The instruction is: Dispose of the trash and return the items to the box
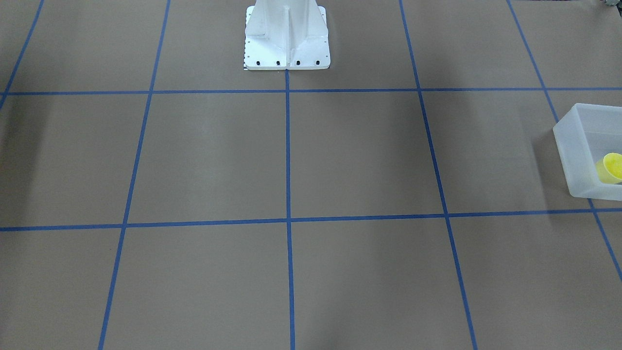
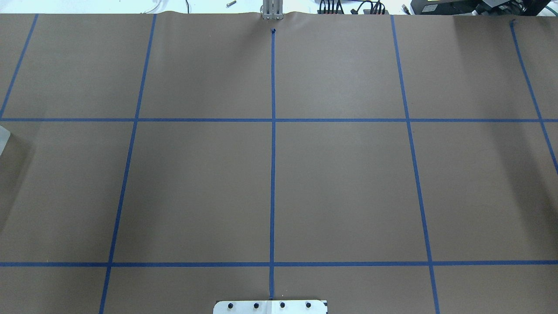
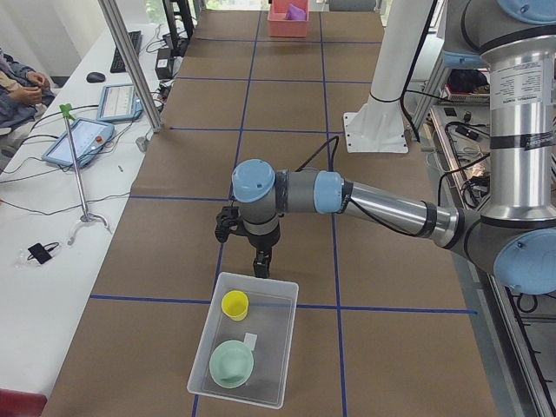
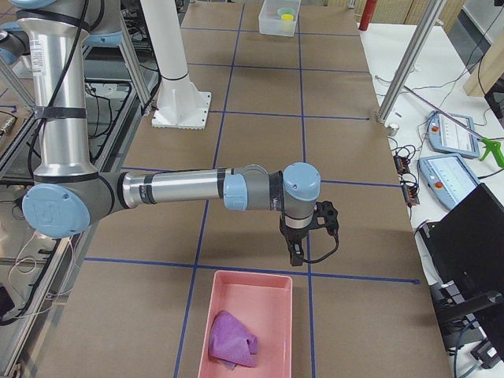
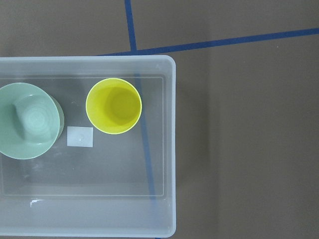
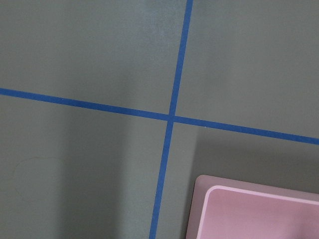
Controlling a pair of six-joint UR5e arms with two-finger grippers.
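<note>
The translucent box stands on the brown table at the robot's left end; it also shows in the left wrist view and at the right edge of the front view. In it the yellow cup stands upright and empty, with the mint-green bowl beside it. Both also show in the left view, the cup and the bowl. My left gripper hangs well above the box's far rim. My right gripper hangs above the far rim of a pink tray. I cannot tell whether either is open or shut.
The pink tray at the robot's right end holds a crumpled purple cloth; its corner shows in the right wrist view. A white sticker lies on the box floor. The white robot base stands at the table's edge.
</note>
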